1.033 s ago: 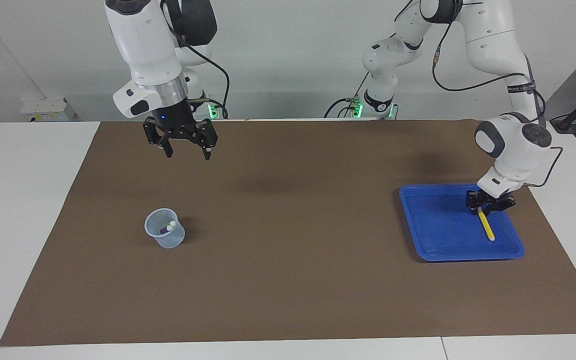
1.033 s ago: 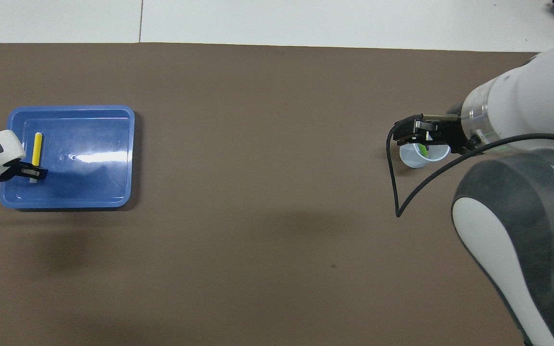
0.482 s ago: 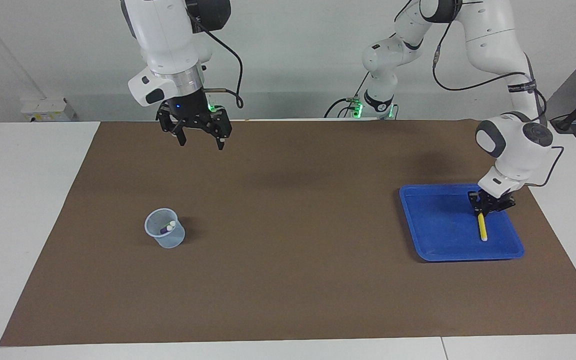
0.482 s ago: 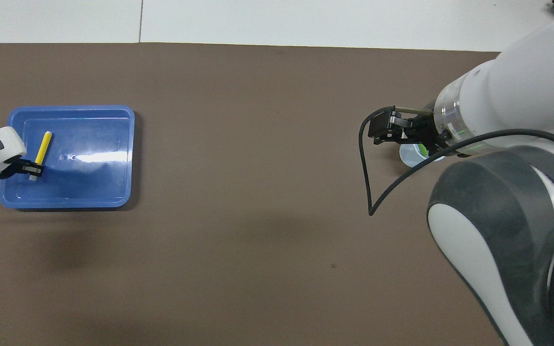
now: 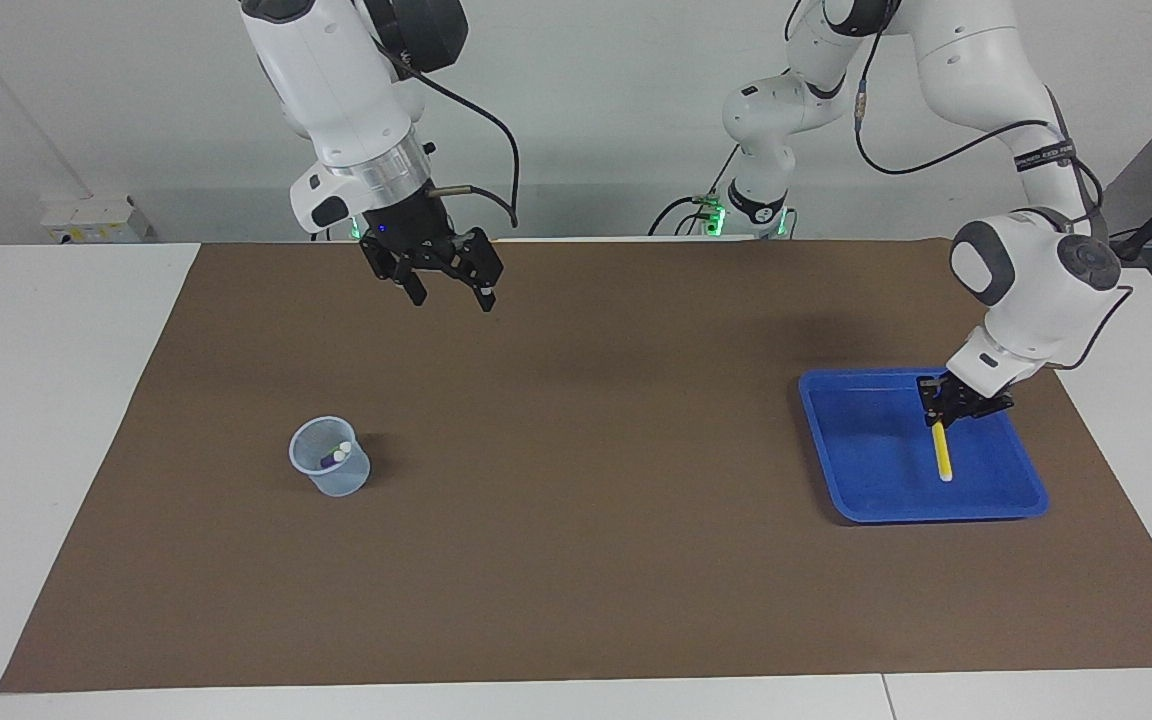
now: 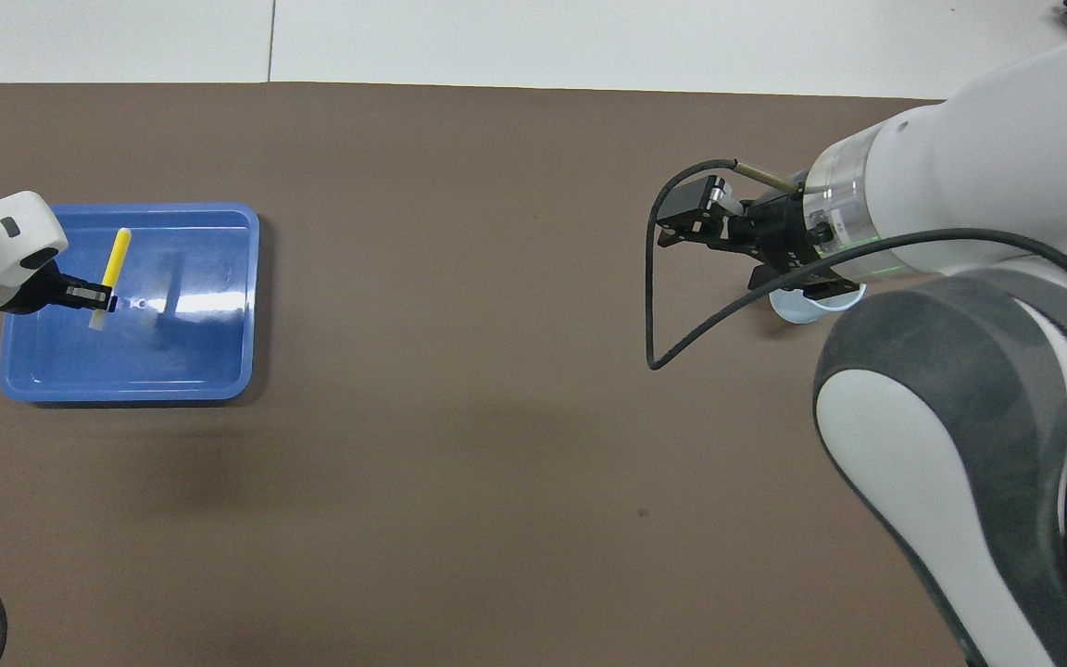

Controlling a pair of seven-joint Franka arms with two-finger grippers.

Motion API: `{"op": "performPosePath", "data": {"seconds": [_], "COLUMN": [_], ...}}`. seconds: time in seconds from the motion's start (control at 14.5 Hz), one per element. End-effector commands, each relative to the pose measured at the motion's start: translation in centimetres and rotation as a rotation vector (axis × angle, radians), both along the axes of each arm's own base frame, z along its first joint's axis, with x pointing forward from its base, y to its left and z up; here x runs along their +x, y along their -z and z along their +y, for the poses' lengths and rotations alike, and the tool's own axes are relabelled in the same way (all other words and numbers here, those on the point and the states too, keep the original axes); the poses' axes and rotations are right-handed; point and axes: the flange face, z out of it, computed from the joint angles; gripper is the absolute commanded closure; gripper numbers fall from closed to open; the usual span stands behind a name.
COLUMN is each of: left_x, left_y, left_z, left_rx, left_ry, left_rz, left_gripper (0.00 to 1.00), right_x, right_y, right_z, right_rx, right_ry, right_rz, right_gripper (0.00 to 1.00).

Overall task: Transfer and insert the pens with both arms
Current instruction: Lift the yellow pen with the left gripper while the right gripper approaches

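- Yellow pen (image 5: 943, 451) sits at the right of the facing view, over the blue tray (image 5: 866, 470), pinched near one end and held about level, lifted clear above the tray floor.
- Left pincer (image 5: 939, 404) is clamped tight on that pen, its fingers closed against the barrel; in the overhead view it shows at the left edge (image 6: 94, 298) with the pen (image 6: 111, 270) angling upward in the frame.
- Right pincer (image 5: 451, 291) hangs high in the upper left of the facing view, over bare brown mat (image 5: 576, 560), fingers spread wide apart, gripping nothing and touching nothing.
- Clear cup (image 5: 329, 456) stands at lower left of the facing view on the surface, with the purple pen (image 5: 327, 462) and pale caps showing inside it.
- In the overhead view the right pincer (image 6: 682, 222) partly covers that cup (image 6: 807, 306).
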Motion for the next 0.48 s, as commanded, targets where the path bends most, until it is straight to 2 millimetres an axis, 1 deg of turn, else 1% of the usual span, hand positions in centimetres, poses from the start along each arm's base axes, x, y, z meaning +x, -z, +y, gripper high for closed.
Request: {"op": "performPosePath", "data": {"seconds": [0.0,0.14,0.21,0.28,0.34,0.41], "left_x": [-1.4,-2.0,-2.4,-2.9,-3.3,-3.8], "left_y": [-2.7,-4.2,-4.7,-5.0,-5.4,-6.0], "left_z": [-3.8,-8.8,-11.3,-13.7,-16.1,-18.8], "left_rx": [-0.025,-0.062,-0.07,-0.068,-0.085,-0.114], "left_ry": [-0.054,-0.115,-0.139,-0.165,-0.202,-0.228], "left_rz": [0.048,0.075,0.086,0.1,0.11,0.116], "left_gripper": [1.0,1.0,1.0,1.0,1.0,1.0], "right_x": [0.1,-0.1,0.0,-0.1,-0.1,0.3], "right_y": [1.5,2.0,2.7,3.2,3.5,4.1], "right_z": [0.4,2.0,2.4,3.6,4.3,4.6], "right_rx": [0.119,0.195,0.206,0.216,0.235,0.251], "right_ry": [0.071,0.125,0.161,0.162,0.162,0.162], "right_rz": [-0.013,-0.001,0.006,-0.002,-0.003,0.0], "right_gripper": [0.0,0.0,0.0,0.0,0.0,0.0]}}
